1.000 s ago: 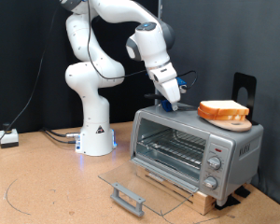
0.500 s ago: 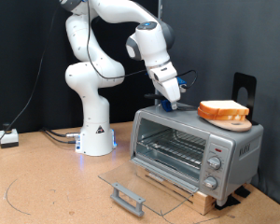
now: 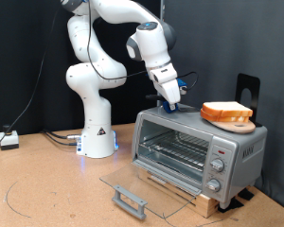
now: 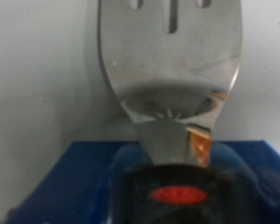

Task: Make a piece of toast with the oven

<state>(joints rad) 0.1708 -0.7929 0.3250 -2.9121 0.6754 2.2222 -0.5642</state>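
— Where do we have the gripper (image 3: 175, 105)?

— Low over the roof of the oven (image 3: 197, 149), toward the exterior view's left end of it. In the wrist view we see a metal spatula blade (image 4: 170, 70) with slots reaching out from a blue holder (image 4: 84, 182), and our fingers are pinched on it.

— And the bread?

— Two slices sit stacked on a wooden disc (image 3: 239, 123) on the oven's roof, toward the exterior view's right. The glass door (image 3: 142, 187) lies folded down flat over the bench (image 3: 47, 194), the wire rack (image 3: 175, 151) showing inside.
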